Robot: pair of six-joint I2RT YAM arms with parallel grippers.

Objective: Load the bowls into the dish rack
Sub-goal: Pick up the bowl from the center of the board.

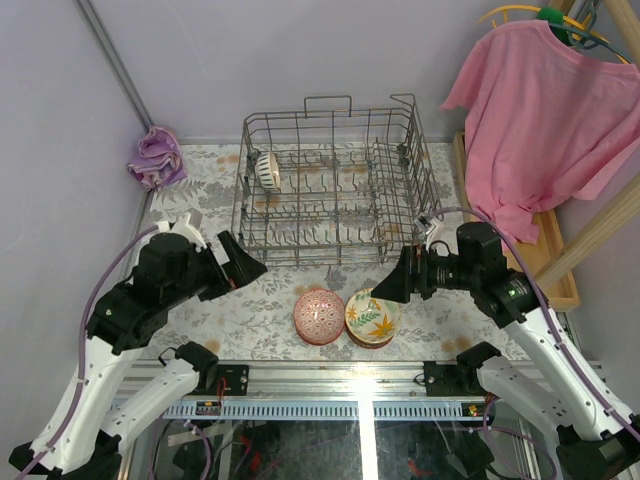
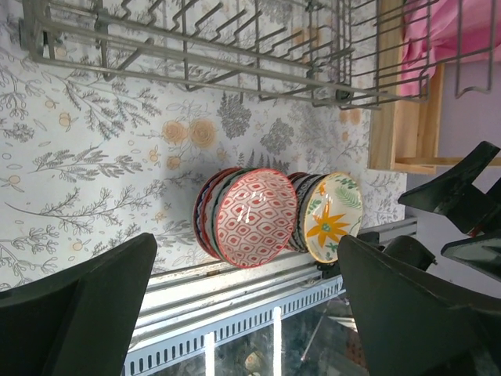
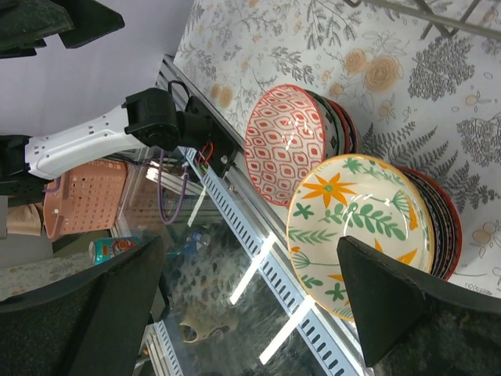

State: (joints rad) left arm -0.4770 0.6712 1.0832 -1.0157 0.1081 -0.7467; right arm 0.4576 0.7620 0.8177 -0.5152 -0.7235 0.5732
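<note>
Our left gripper and right gripper hang with jaws released, flanking the bowls stacked at the near edge of the table. The dish rack stands just behind, one bowl inside at far left.

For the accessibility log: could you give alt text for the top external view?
A red-patterned bowl stack and a floral bowl stack sit at the near edge of the table before a wire dish rack holding one standing bowl. The left arm and right arm flank them, jaws open.
</note>
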